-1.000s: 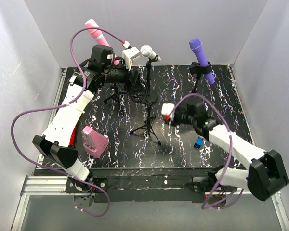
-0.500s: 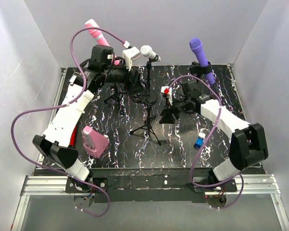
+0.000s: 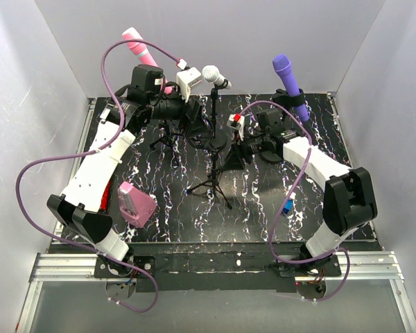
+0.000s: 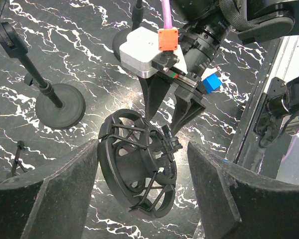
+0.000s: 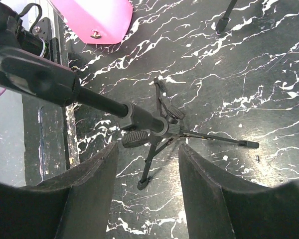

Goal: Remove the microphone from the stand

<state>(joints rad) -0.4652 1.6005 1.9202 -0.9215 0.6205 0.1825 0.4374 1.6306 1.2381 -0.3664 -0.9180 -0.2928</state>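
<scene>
A white microphone (image 3: 213, 75) sits tilted atop a round-base stand at the back of the black marbled mat. A pink microphone (image 3: 140, 47) rises at the back left and a purple microphone (image 3: 289, 83) is clipped in a stand at the back right. My left gripper (image 3: 194, 116) is open, its fingers either side of an empty black shock mount (image 4: 137, 167) without touching it. My right gripper (image 3: 232, 158) is open just right of the tripod's pole (image 5: 139, 119), above its hub, holding nothing.
A pink case (image 3: 136, 202) lies at the front left of the mat and a small blue object (image 3: 288, 206) at the front right. A round-base stand (image 4: 60, 104) stands near the shock mount. Thin tripod legs (image 5: 219, 140) spread over the mat. Grey walls close three sides.
The right arm has turned and moved a little left beside the tripod stand's pole. The left arm and the microphones have not moved.
</scene>
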